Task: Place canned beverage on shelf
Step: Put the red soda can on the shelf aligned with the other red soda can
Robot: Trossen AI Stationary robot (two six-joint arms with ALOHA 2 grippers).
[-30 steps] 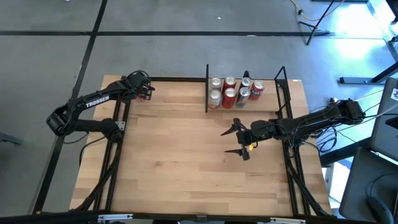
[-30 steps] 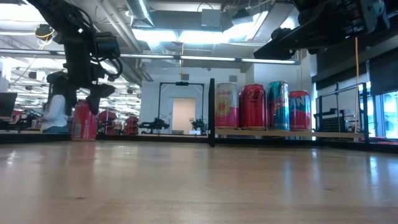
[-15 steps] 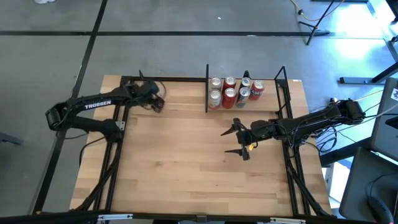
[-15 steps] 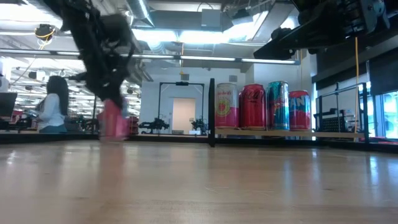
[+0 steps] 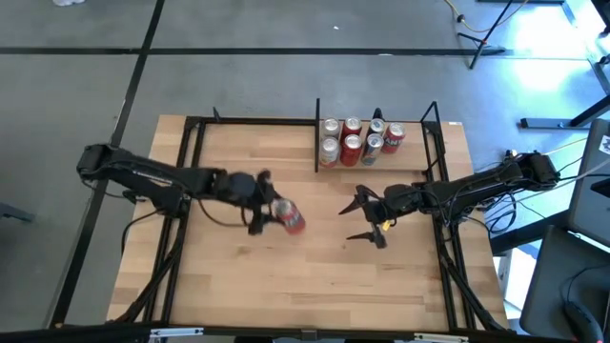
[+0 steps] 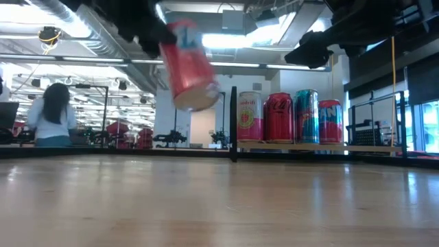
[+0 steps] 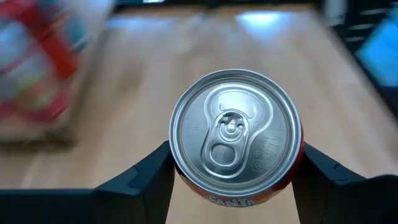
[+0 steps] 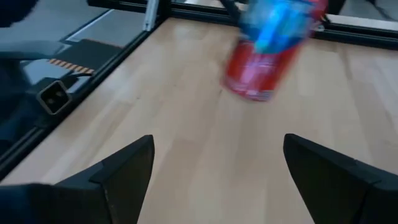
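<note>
My left gripper [image 5: 274,211] is shut on a red canned beverage [image 5: 290,218] above the middle of the table. In the low view the can [image 6: 188,65] hangs high and slanted; in the left wrist view its silver top [image 7: 236,127] faces the camera. The shelf [image 6: 315,146], a narrow wooden ledge between black uprights, stands at the far right edge and carries several upright cans [image 5: 357,141]. My right gripper [image 5: 361,218] waits open in front of the shelf, a little to the right of the held can [image 8: 267,53], with nothing between its fingers. My left gripper pinches the can by its side wall just under the top rim [image 7: 295,179], one finger [image 7: 146,177] on each side. The fingers come from the table's left, slanting down, and lie along the can. The can is lifted clear and tilted, its bottom pointing down and to the right.
Black frame rails [image 5: 189,162] run along the table's left, far and right sides. Bare wood [image 5: 286,276] lies under and in front of both grippers. In the room beyond the table a person [image 6: 51,120] stands with their back turned.
My left gripper has swung from the table's far left corner toward the middle and the near edge, rolling its wrist as it went. The red can, which stood upright there, has come along, is lifted clear and now tilts.
</note>
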